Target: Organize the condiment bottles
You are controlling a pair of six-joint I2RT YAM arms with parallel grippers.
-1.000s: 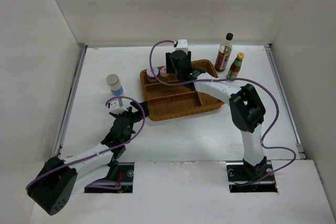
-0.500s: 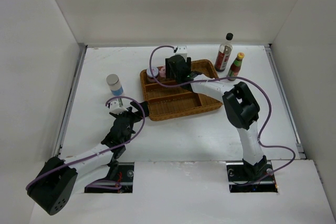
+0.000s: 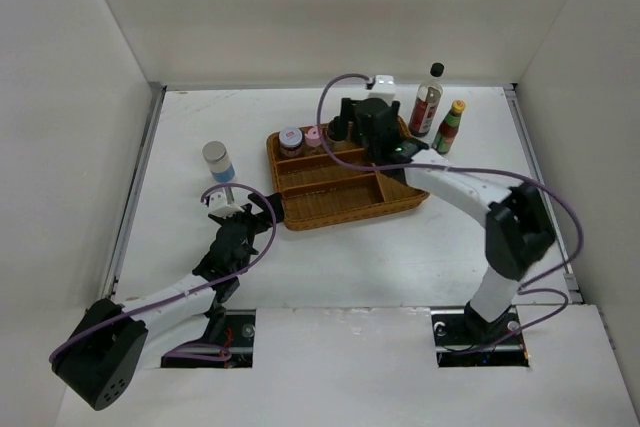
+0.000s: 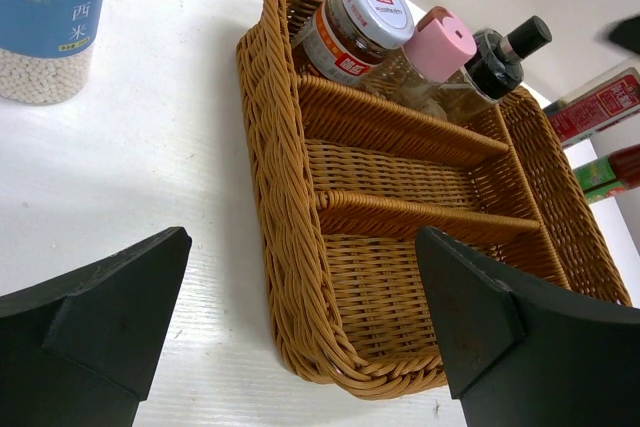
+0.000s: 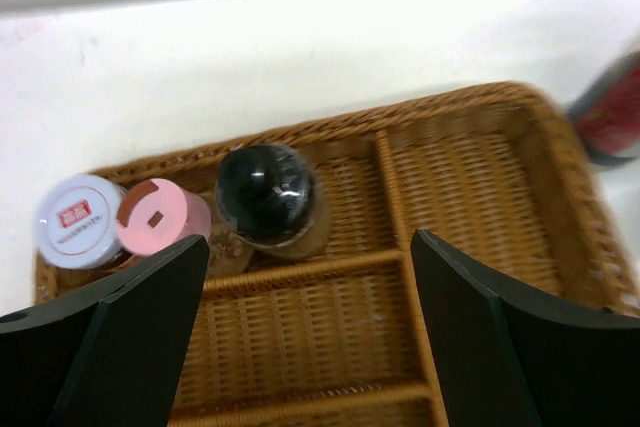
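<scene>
The right arm is stretching across the table [image 3: 200, 117] over the wicker tray [image 3: 340, 202], the right gripper [image 3: 347, 128] hanging above the far compartment with jaws spread wide and empty. The left gripper [image 3: 245, 209] is lying low at the tray's near-left corner, jaws likewise gaping. The right wrist view is showing what the top view half hides: 3 in a row in that compartment, the white-topped shaker [image 5: 76, 219], pink-topped shaker [image 5: 158, 217] and black-topped shaker [image 5: 268, 192]. The tall dark red bottle [image 3: 427, 102], yellow-capped sauce [image 3: 449, 125] and grey-lidded jar [image 3: 217, 161] are standing outside on the table.

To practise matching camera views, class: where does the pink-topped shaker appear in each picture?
Top external: pink-topped shaker, upper centre, in the wicker tray's far compartment.
Left wrist: shaker at top, right of centre.
Right wrist: shaker at left, about mid-height.
Shared landmark: white-lidded jar right beside it.
</scene>
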